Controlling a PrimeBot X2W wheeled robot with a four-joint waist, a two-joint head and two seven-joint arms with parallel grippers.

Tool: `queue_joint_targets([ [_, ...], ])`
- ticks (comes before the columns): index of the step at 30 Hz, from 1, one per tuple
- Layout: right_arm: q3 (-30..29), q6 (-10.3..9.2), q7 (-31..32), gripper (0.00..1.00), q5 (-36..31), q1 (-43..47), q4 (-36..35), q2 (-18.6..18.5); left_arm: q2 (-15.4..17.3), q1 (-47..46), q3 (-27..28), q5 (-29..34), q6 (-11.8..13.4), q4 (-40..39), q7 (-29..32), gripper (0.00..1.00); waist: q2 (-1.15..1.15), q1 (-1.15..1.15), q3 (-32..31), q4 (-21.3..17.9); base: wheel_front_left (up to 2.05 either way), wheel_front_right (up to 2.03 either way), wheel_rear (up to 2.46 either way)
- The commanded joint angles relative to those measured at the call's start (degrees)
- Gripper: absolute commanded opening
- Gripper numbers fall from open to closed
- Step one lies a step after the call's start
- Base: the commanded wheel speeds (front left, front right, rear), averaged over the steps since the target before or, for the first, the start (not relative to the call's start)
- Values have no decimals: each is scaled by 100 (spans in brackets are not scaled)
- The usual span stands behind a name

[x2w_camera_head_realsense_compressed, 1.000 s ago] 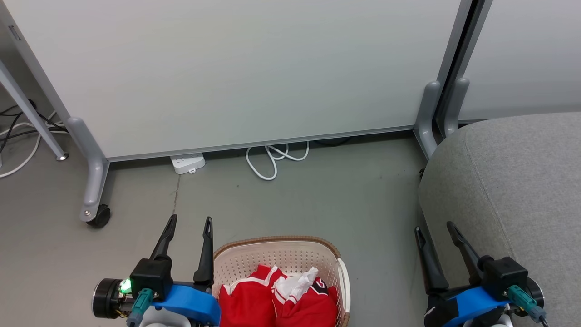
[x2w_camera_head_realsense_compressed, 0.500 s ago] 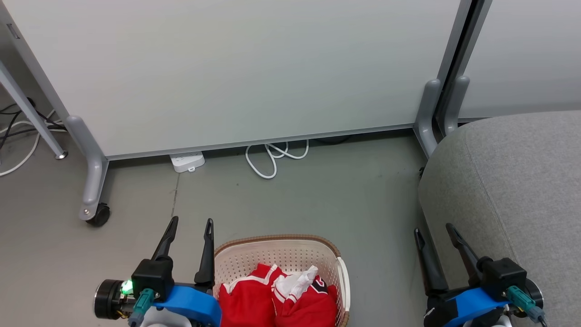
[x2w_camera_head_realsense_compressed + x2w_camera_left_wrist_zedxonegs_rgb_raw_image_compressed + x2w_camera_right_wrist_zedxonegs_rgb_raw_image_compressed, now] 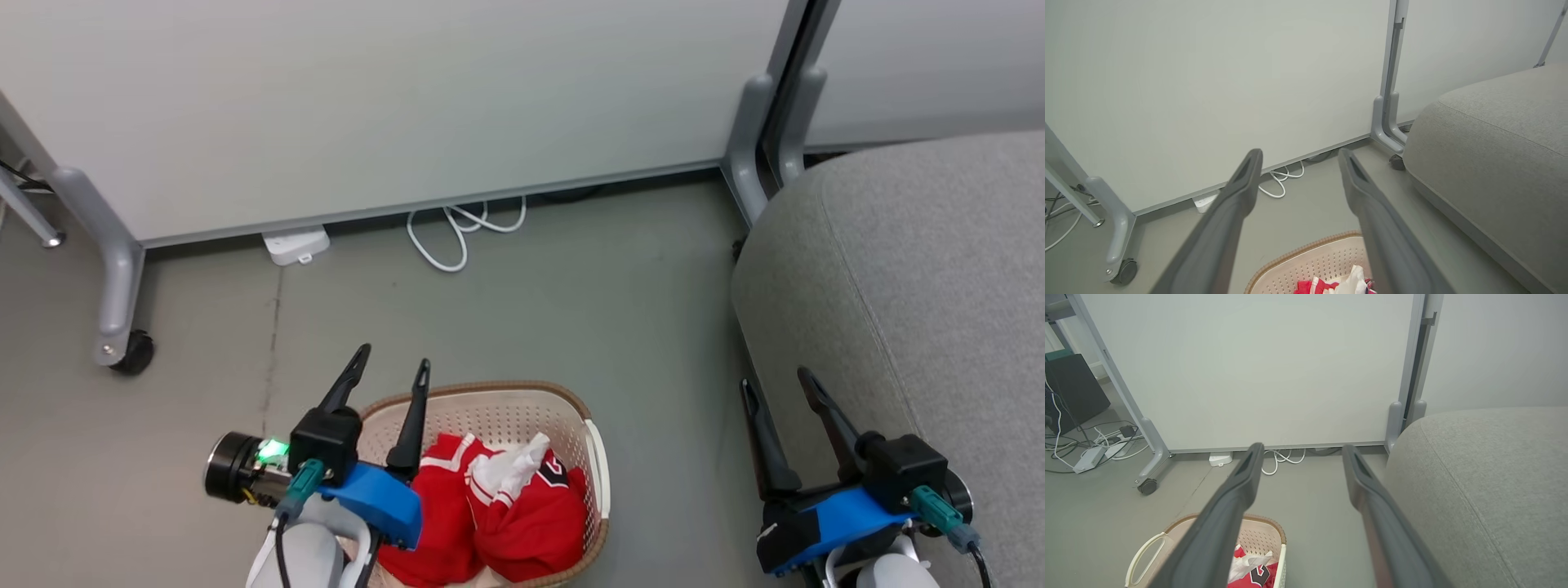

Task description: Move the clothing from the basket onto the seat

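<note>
Red clothing (image 3: pixel 490 506) with white trim lies crumpled in the cream basket (image 3: pixel 498 394) on the floor, low in the head view; its top also shows as clothing (image 3: pixel 1349 283) and clothing (image 3: pixel 1253 569) in the wrist views. My left gripper (image 3: pixel 393 367) hangs open over the basket's left rim, nothing between its fingers. My right gripper (image 3: pixel 775 382) stands open at the lower right, beside the left edge of the grey seat (image 3: pixel 922 269). The seat (image 3: pixel 1490 147) fills the right side of both wrist views as seat (image 3: pixel 1486 465).
A pale wheeled partition (image 3: pixel 392 98) stands behind, with a caster (image 3: pixel 131 353) at the left and posts (image 3: pixel 763 122) near the seat. A white power strip (image 3: pixel 295 244) and coiled cable (image 3: pixel 457 229) lie at its foot. Grey floor lies between basket and seat.
The head camera has tilted, shifting the whole picture up. My left gripper has moved right and forward, from beside the basket to over its left rim. The right gripper has barely moved.
</note>
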Motion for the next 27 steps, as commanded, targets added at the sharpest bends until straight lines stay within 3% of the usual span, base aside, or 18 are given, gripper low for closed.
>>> queue_joint_targets([
  [1,13,3,-22,100,38,-75,-14,-28,45,-123,-38,30,-24,49,-16,100,0,0,174,-134,0,0,0],
  [12,93,3,-21,100,106,-593,-176,-26,324,-1101,-924,-112,-68,1163,-16,100,0,0,1111,-611,0,0,0],
  [20,164,3,-21,100,196,-1078,-374,-24,657,-1972,-1866,-521,-70,2166,-16,100,0,0,2077,-899,0,0,0],
  [27,244,3,-22,100,293,-1442,-524,-23,740,-2492,-2431,-926,-70,2888,-16,100,0,0,2693,-1029,0,0,0],
])
